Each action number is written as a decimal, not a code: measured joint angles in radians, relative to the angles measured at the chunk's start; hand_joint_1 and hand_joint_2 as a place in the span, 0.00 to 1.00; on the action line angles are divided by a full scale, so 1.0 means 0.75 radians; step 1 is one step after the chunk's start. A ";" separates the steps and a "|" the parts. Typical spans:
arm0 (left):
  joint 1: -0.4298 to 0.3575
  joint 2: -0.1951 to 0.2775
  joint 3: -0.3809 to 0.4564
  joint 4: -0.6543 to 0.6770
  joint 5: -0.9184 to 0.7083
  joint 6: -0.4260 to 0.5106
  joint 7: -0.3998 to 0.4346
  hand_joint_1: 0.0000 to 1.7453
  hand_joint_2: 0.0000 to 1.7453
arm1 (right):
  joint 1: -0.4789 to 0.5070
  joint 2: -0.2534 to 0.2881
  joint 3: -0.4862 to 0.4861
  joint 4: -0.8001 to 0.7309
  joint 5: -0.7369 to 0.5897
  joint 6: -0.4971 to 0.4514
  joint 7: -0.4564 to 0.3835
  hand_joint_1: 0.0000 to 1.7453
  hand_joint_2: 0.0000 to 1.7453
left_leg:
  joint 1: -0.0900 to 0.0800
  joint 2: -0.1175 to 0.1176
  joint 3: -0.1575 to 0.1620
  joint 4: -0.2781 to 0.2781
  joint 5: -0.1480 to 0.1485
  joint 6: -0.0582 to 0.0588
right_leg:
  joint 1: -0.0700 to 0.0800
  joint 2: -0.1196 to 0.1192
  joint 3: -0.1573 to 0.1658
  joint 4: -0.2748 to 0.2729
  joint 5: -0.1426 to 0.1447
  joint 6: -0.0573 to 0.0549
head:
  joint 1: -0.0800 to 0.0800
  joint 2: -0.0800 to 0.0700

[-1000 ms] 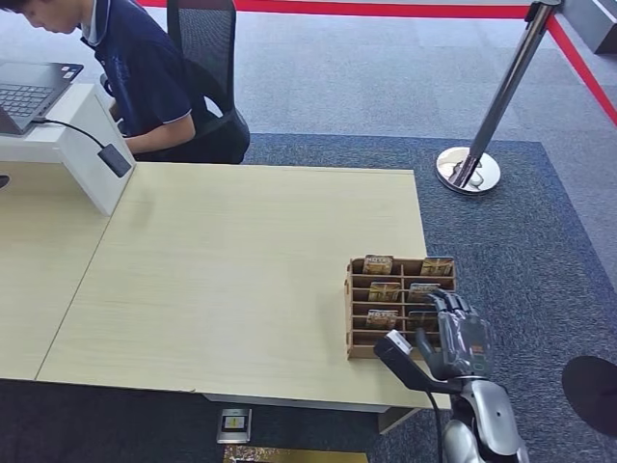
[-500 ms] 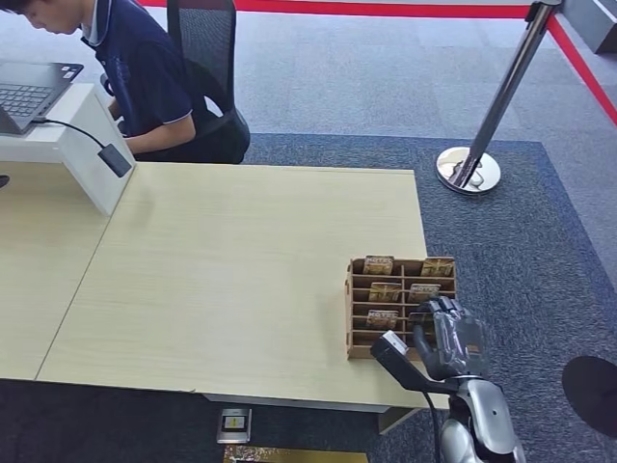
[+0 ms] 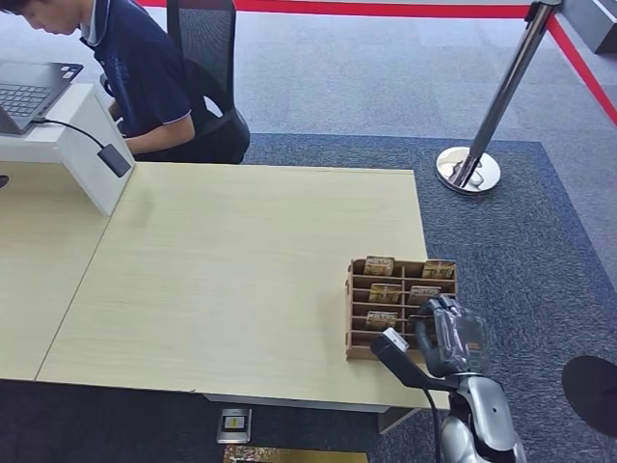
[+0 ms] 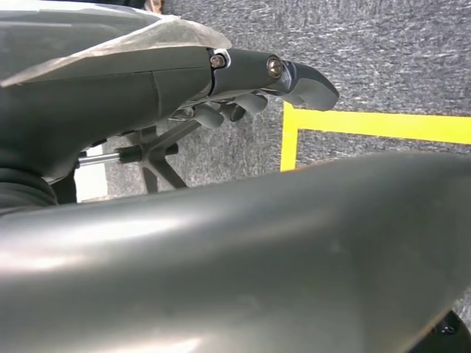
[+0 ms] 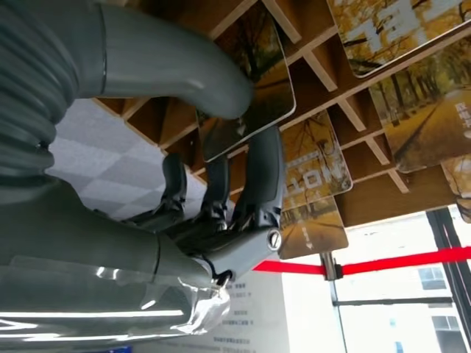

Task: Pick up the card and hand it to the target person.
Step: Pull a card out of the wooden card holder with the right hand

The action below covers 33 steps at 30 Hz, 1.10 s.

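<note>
A wooden slotted rack (image 3: 351, 311) stands at the table's near right corner, with several autumn-photo cards (image 3: 378, 265) upright in its slots. My right hand (image 3: 449, 338) is at the rack's near right end. In the right wrist view the thumb (image 5: 183, 73) and a finger (image 5: 266, 170) pinch one card (image 5: 261, 92) from both faces, while it still sits among the rack's dividers (image 5: 355, 95). The target person (image 3: 138, 68), in a dark shirt, sits at the far left of the table. My left hand (image 4: 233, 88) hangs beside my body and holds nothing.
A white stand (image 3: 80, 145) with a laptop (image 3: 29, 92) and a cable sits at the far left. An office chair (image 3: 207, 58) is behind the person. A stanchion post (image 3: 469, 169) with red tape stands at the far right. The table's (image 3: 232, 270) wide middle is bare.
My right hand has drawn slightly back toward the rack's near edge, and its fingers have curled closer around the card. The person and the rack stay put.
</note>
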 joint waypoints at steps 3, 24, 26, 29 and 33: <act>0.000 0.000 0.001 0.000 0.000 0.001 0.000 0.00 0.00 | 0.000 0.000 0.000 -0.001 0.002 -0.002 -0.002 1.00 1.00 | 0.000 0.000 0.000 0.000 0.000 0.000 | 0.000 0.000 0.000 0.000 0.000 0.000 | 0.000 0.000; -0.001 0.000 0.032 0.000 -0.016 -0.005 -0.006 0.00 0.00 | 0.083 -0.014 0.029 -0.264 0.042 -0.029 -0.032 1.00 1.00 | 0.000 0.000 0.000 0.000 0.000 0.000 | 0.000 0.000 0.000 0.000 0.000 0.000 | 0.000 0.000; -0.001 0.000 0.034 0.000 -0.018 -0.006 -0.011 0.00 0.00 | 0.089 -0.031 0.041 -0.316 0.003 -0.012 -0.053 1.00 1.00 | 0.000 0.000 0.000 0.000 0.000 0.000 | 0.000 0.000 0.000 0.000 0.000 0.000 | 0.000 0.000; -0.001 0.000 0.038 0.000 -0.022 -0.009 -0.015 0.00 0.00 | 0.091 -0.062 0.064 -0.391 -0.048 0.017 -0.083 1.00 1.00 | 0.000 0.000 0.000 0.000 0.000 0.000 | 0.000 0.000 0.000 0.000 0.000 0.000 | 0.000 0.000; -0.001 0.000 0.046 0.000 -0.031 -0.017 -0.022 0.00 0.00 | 0.078 -0.096 0.106 -0.472 -0.091 0.049 -0.118 1.00 1.00 | 0.000 0.000 0.000 0.000 0.000 0.000 | 0.000 0.000 0.000 0.000 0.000 0.000 | 0.000 0.000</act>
